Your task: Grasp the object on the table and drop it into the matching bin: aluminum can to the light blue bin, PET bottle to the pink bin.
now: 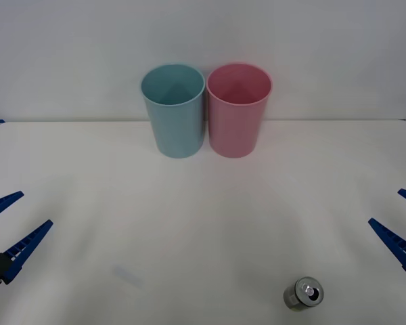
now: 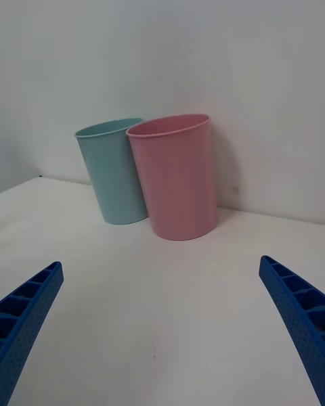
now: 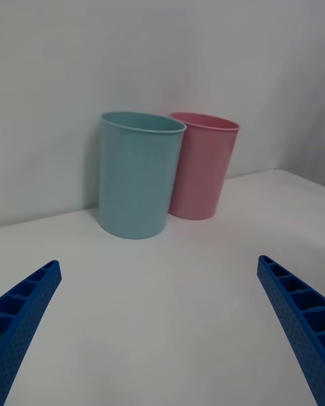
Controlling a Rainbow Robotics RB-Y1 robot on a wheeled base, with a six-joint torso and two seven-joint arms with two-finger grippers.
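Note:
A small aluminum can (image 1: 303, 294) with a shiny silver top and dark body stands upright on the white table (image 1: 203, 223), near the front edge at the right. The light blue bin (image 1: 174, 110) and the pink bin (image 1: 237, 109) stand side by side at the back centre, touching; both bins also face the wrist cameras, light blue bin (image 3: 138, 174) (image 2: 114, 170), pink bin (image 3: 202, 166) (image 2: 177, 176). My left gripper (image 1: 5, 225) hangs open at the far left. My right gripper (image 1: 402, 225) is open at the far right, behind and right of the can.
A plain white wall rises just behind the bins. A faint smudge (image 1: 127, 274) marks the tabletop at the front left. Bare table surface stretches between the grippers and the bins.

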